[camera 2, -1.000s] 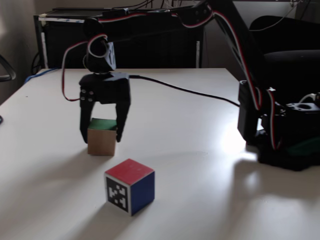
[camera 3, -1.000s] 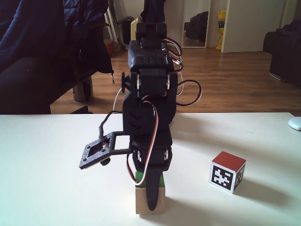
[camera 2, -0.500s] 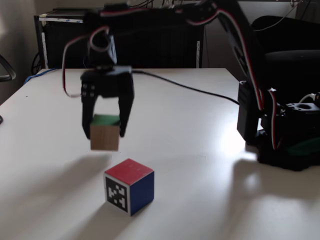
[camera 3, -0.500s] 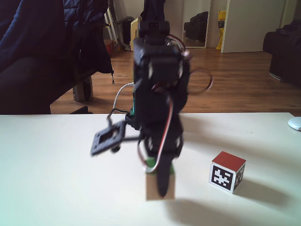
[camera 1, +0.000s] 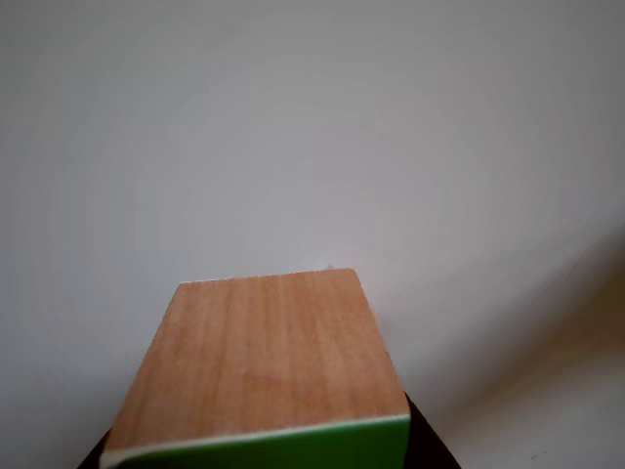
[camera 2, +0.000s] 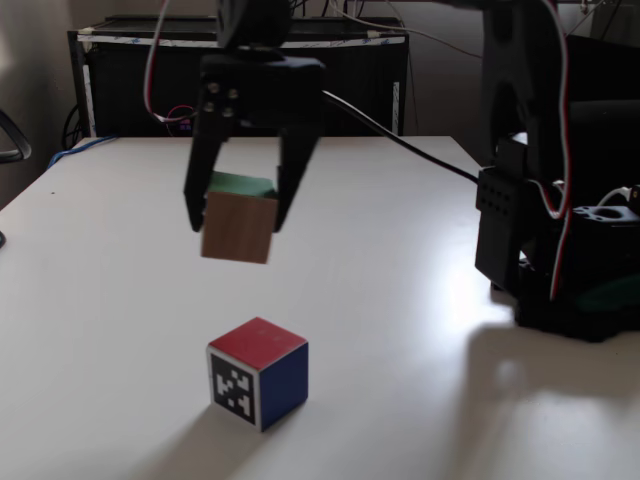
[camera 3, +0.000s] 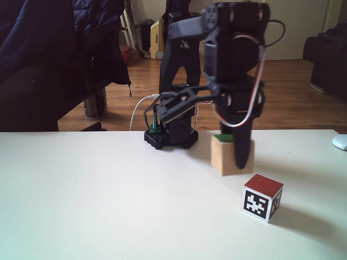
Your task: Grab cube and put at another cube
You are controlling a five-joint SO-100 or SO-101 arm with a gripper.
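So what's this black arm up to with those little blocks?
The arm's gripper is holding a wooden cube with a green top in the air, clear of the white table. Below it and a little nearer the camera in a fixed view sits another cube with a red top and a black-and-white marker face. The held cube is not yet set down at it.

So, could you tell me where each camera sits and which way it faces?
Other view: close above the held cube, facing the table.
A fixed view: above the table, looking down at a slant, the arm's base at right, gripper holding the cube above another cube.
A fixed view: opposite the base, floor behind.
Both fixed views share both cubes.
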